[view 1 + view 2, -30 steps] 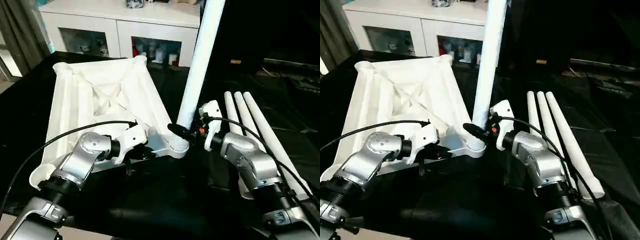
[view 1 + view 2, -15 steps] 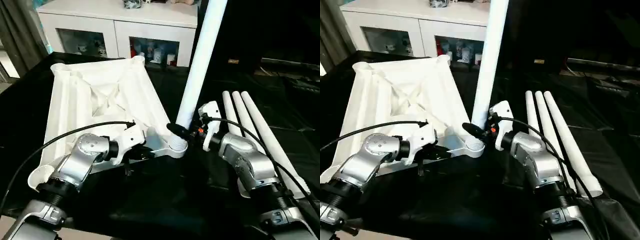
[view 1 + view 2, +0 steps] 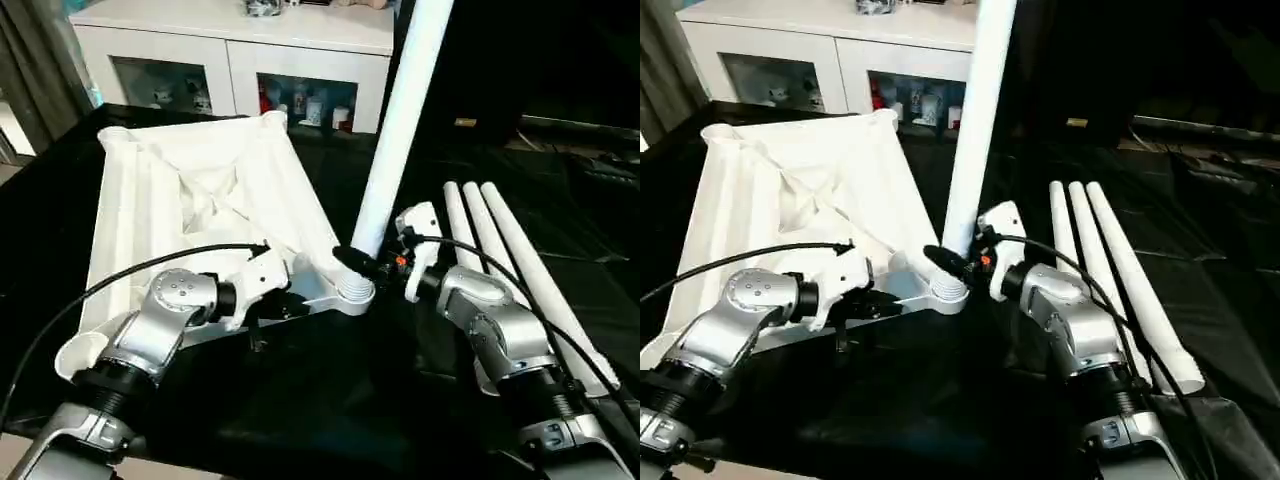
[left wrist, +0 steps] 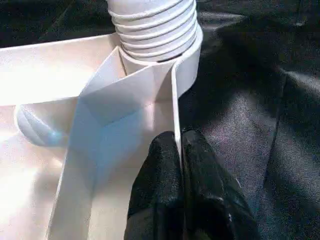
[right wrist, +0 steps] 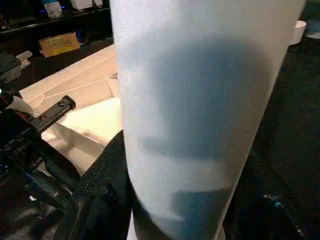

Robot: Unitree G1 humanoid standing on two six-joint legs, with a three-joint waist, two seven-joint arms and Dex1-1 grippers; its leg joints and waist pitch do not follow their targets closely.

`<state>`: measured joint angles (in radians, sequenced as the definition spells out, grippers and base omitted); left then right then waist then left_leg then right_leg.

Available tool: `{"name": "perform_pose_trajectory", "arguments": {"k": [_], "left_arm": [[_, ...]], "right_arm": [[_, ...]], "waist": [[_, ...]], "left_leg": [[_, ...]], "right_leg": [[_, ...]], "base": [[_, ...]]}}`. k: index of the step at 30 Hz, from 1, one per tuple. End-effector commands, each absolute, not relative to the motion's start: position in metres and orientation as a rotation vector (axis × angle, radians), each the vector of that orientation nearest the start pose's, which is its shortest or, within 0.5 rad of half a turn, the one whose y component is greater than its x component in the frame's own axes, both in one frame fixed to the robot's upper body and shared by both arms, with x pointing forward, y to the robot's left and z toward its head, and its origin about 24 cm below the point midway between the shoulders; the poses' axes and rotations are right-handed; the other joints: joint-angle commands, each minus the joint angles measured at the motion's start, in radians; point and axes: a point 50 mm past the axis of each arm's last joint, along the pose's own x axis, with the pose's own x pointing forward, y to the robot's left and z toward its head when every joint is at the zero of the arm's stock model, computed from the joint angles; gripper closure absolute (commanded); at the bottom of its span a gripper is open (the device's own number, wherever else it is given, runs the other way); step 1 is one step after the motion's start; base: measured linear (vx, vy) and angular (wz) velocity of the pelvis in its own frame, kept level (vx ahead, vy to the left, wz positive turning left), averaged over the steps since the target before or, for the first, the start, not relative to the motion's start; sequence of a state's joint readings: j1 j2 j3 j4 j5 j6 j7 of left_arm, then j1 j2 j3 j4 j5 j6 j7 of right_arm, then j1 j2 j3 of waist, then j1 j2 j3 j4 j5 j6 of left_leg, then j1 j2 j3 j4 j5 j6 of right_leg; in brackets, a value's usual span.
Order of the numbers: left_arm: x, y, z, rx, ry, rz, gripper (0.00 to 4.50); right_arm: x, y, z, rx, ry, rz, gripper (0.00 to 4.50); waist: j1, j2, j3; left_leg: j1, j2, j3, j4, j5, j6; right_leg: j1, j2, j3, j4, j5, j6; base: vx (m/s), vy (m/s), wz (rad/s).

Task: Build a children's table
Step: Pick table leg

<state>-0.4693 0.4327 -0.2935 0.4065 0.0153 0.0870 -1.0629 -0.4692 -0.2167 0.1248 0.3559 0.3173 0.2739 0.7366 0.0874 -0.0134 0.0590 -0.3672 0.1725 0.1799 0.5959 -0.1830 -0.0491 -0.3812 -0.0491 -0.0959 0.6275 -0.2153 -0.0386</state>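
While leg (image 3: 395, 130) stands socketed | left gripper (image 4: 179, 150) pinches tabletop (image 3: 150, 200) rim

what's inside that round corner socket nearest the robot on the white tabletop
The threaded end of the upright white tubular leg sits in the round corner socket of the white ribbed plastic tabletop. Its ridges show above the rim; how deep it goes is hidden.

Black cloth (image 3: 330, 400) covers the surface, wrinkled in places. Behind it stands a white cabinet (image 3: 235, 45) with glass doors; small items (image 3: 300, 105) sit inside, too small to identify. Grey curtain (image 3: 40, 70) hangs at its left. Small yellow label (image 3: 466, 123) visible in dark background.
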Motion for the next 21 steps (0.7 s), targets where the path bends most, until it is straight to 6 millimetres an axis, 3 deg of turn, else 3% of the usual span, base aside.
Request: {"name": "perform_pose_trajectory", "arguments": {"k": [1, 9, 11, 15, 21], "left_arm": [[0.3, 0.136, 0.05, 0.472, 0.346, -1.243, 4.5], [0.302, 0.137, 0.052, 0.474, 0.339, -1.233, 4.5], [0.303, 0.138, 0.052, 0.477, 0.34, -1.228, 4.5], [0.305, 0.137, 0.052, 0.481, 0.339, -1.224, 4.5], [0.307, 0.137, 0.053, 0.487, 0.337, -1.223, 4.5]], "right_arm": [[0.318, -0.112, 0.064, 0.107, 0.212, 0.885, 2.61], [0.313, -0.128, 0.053, 0.204, 0.191, 0.781, 2.61], [0.306, -0.135, 0.046, 0.25, 0.176, 0.743, 2.61], [0.297, -0.138, 0.037, 0.277, 0.163, 0.714, 2.61], [0.288, -0.134, 0.032, 0.161, 0.143, 0.738, 2.61]], "waist": [[-0.002, -0.006, -0.048], [-0.001, 0.0, -0.052], [0.002, 0.006, -0.053], [0.005, 0.006, -0.054], [0.009, 0.008, -0.051]], "left_leg": [[0.013, 0.072, -0.029, -0.074, -0.186, 0.034], [0.013, 0.075, -0.031, -0.076, -0.195, 0.029], [0.016, 0.076, -0.03, -0.075, -0.199, 0.029], [0.015, 0.077, -0.03, -0.078, -0.204, 0.028], [0.015, 0.076, -0.03, -0.08, -0.221, 0.024]], "right_leg": [[0.036, -0.122, 0.078, -0.102, -0.305, -0.129], [0.037, -0.123, 0.079, -0.101, -0.282, -0.138], [0.035, -0.124, 0.08, -0.101, -0.266, -0.145], [0.036, -0.123, 0.079, -0.102, -0.263, -0.144], [0.034, -0.124, 0.079, -0.107, -0.293, -0.133]], "base": [[0.0, 0.0, 0.0], [0.0, 0.0, 0.0], [0.0, 0.0, 0.0], [0.0, 0.0, 0.0], [0.0, 0.0, 0.0]]}}
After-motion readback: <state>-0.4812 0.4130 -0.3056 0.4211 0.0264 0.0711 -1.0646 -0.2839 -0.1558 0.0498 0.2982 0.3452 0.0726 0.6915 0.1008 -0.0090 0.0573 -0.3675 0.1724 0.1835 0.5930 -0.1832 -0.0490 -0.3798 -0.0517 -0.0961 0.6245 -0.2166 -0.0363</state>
